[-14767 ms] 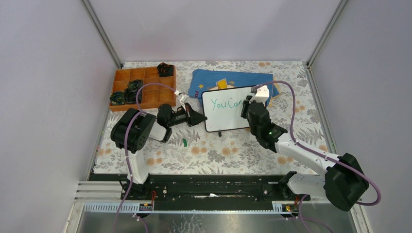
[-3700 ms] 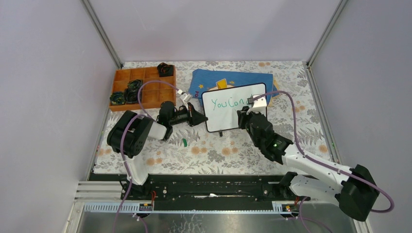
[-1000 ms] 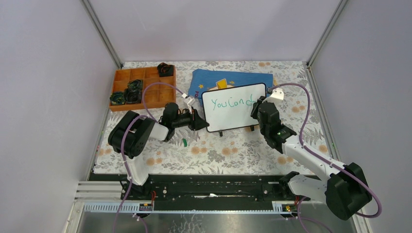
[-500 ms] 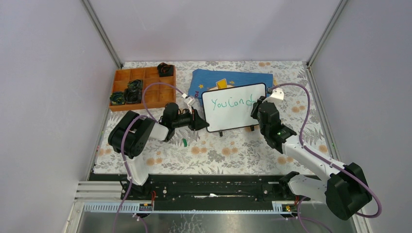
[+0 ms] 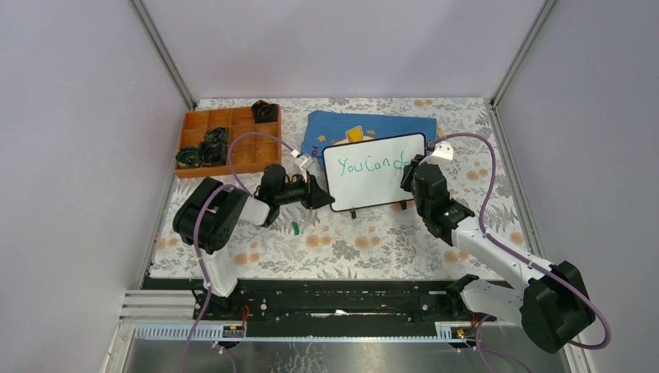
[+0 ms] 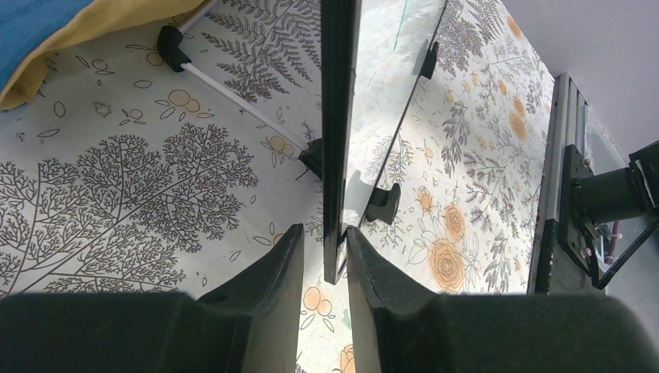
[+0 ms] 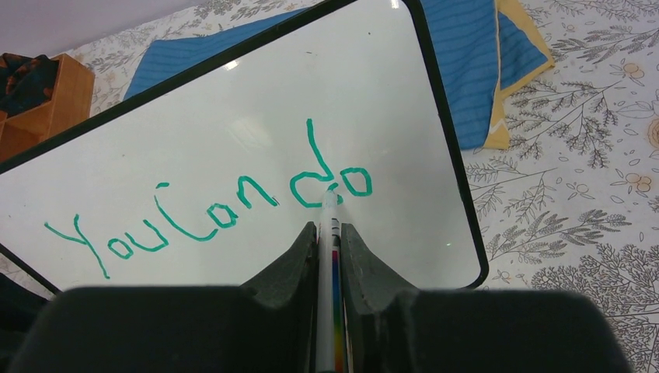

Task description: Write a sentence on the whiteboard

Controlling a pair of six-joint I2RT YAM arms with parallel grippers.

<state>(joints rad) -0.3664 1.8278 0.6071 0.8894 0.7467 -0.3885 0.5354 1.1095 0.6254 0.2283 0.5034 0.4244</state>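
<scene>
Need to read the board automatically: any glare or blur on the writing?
Right wrist: green writing sharp, only faint glints on the whiteboard; marker tip overlaps the "do". Left wrist: board edge-on, mirroring the tablecloth. Top external: evenly lit, letters small.

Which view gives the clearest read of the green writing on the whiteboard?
Right wrist: the sentence fills the frame, reading "You Can do". Top external shows it small. Left wrist sees only the whiteboard edge-on, no readable writing.
</scene>
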